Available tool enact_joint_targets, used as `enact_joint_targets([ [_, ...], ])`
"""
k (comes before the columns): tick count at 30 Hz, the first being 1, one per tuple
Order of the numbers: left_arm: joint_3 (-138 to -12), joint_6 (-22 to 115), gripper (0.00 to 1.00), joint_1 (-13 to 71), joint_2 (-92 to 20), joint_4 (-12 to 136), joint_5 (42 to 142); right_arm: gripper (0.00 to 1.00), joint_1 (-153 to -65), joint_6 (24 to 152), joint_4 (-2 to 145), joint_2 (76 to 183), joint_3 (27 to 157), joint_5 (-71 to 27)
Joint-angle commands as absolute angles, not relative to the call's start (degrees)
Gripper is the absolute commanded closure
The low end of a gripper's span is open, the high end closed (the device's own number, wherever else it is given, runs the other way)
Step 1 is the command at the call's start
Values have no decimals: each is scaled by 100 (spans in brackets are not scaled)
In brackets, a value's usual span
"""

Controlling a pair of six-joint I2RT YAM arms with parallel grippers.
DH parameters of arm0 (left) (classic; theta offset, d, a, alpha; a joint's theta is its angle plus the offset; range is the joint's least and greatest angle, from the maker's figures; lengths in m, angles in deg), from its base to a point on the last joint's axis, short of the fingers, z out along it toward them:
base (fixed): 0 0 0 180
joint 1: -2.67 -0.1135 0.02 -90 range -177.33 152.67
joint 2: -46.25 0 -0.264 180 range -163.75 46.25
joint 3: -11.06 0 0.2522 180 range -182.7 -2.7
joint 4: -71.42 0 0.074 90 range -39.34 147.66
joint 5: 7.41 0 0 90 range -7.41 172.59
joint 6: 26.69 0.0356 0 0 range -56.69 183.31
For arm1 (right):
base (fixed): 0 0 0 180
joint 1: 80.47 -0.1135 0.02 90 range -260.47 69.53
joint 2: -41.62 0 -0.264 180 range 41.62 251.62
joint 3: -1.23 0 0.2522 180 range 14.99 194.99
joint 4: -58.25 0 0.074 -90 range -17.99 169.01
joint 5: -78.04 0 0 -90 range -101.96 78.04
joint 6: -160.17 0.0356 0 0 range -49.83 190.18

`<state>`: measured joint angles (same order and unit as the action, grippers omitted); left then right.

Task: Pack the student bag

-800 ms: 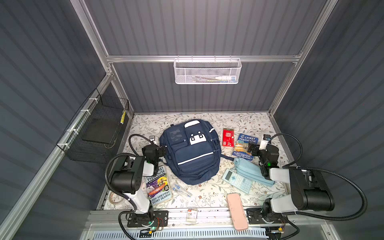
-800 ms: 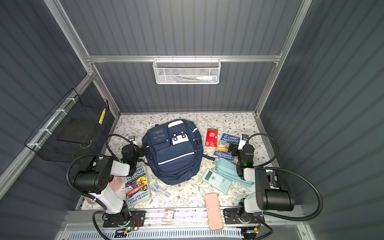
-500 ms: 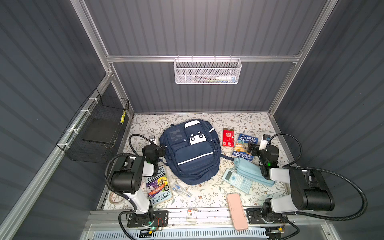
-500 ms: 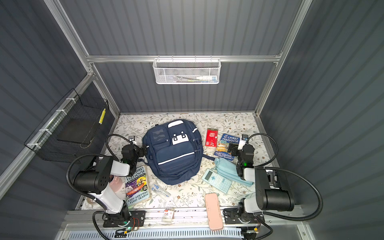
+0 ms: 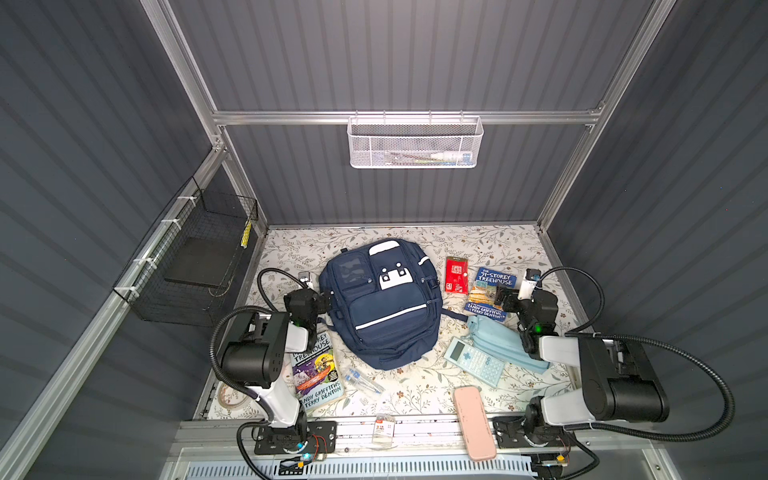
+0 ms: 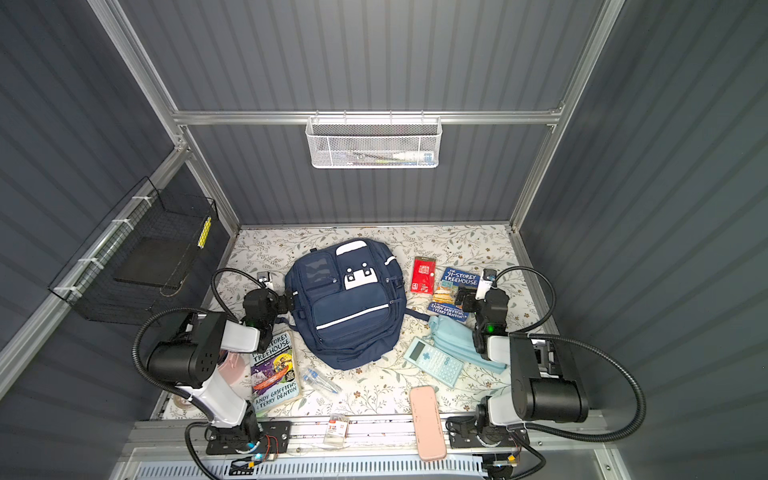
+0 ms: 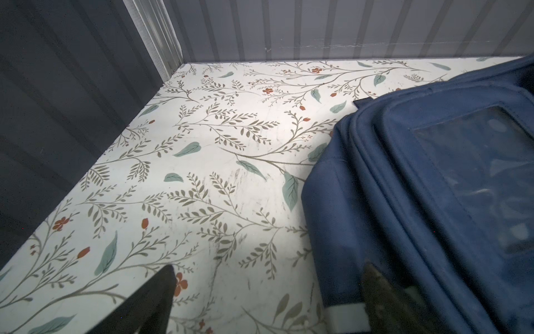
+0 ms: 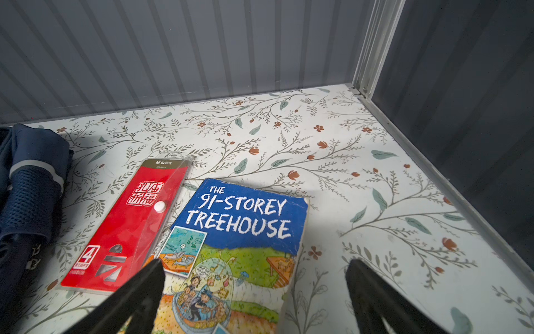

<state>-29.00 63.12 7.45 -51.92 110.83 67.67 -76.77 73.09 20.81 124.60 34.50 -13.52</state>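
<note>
Red stationery pkt (image 8: 127, 228) beside 91-Storey bk (image 8: 239, 222); calc (image 5: 473, 362) by lt-blue pouch (image 5: 496, 338); pink case (image 5: 473, 422) at front edge.

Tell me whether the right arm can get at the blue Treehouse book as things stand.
Probably yes. The right gripper hangs open just above the 91-Storey Treehouse book, which lies flat with nothing on top; only the red stationery pack sits close beside it.
</note>
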Motion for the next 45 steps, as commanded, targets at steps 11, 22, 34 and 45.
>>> enact_joint_targets([
  [11, -2950, 6353, 0, 724, -5227, 11101, 6828, 1, -7660, 7280, 1980, 12435, 3459, -1398],
  [22, -3548, 5975, 0, 725, -3642, 8865, 6705, 1, -7660, 7928, 4716, 10626, 4115, -1337],
  [34, -5636, 5335, 0, 1938, -3389, 5488, 8275, 1, -7634, 9592, 7192, 9177, 4984, -3420],
  [45, -6388, 6490, 0, 4261, -4776, 4733, 7586, 1, -7694, 10273, 6510, 10259, 4853, -4769],
])
